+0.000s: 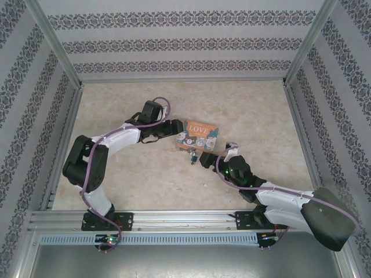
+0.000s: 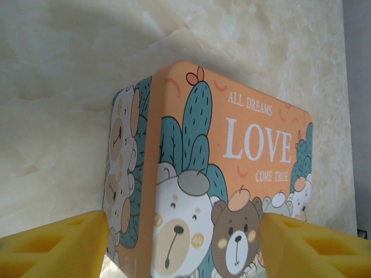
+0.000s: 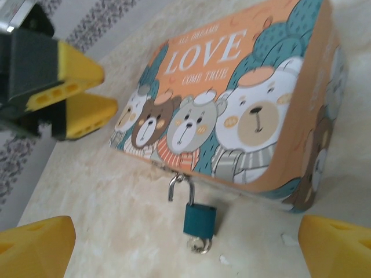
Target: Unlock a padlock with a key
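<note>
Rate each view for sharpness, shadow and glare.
Top external: even, soft light, the tiny blue-teal padlock with its silvery shackle barely resolved. Left wrist: orange rectangular LOVE box crisp, soft shadow on the marbled table beside it, yellow fingertips blurred. Right wrist: tilted, box lettering slightly soft, padlock legible.

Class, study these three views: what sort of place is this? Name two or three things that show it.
Probably a robot test cell, not a home: an aluminium frame boxes in the marble-look tabletop, patterned panels stand as walls, and the left arm and right arm are bolted at its near edge.
</note>
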